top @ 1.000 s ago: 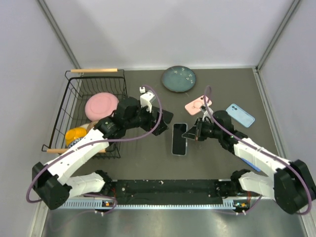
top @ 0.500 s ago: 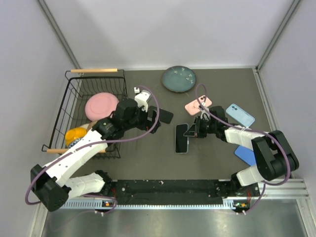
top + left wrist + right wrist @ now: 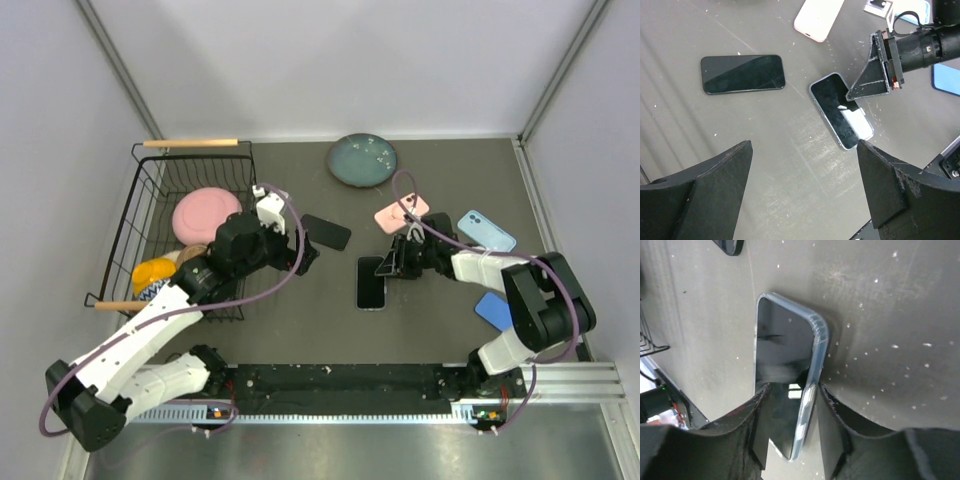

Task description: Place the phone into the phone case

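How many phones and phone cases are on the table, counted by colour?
Black: 2, the bare phone and the phone with the clear rim
Pink: 1, the pink case
Blue: 2, the light blue case and the darker blue case
Total: 5

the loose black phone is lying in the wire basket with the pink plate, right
Not quite. The pink plate is in the wire basket, but the loose black phone lies flat on the table, outside the basket and to its right. The top view shows this.
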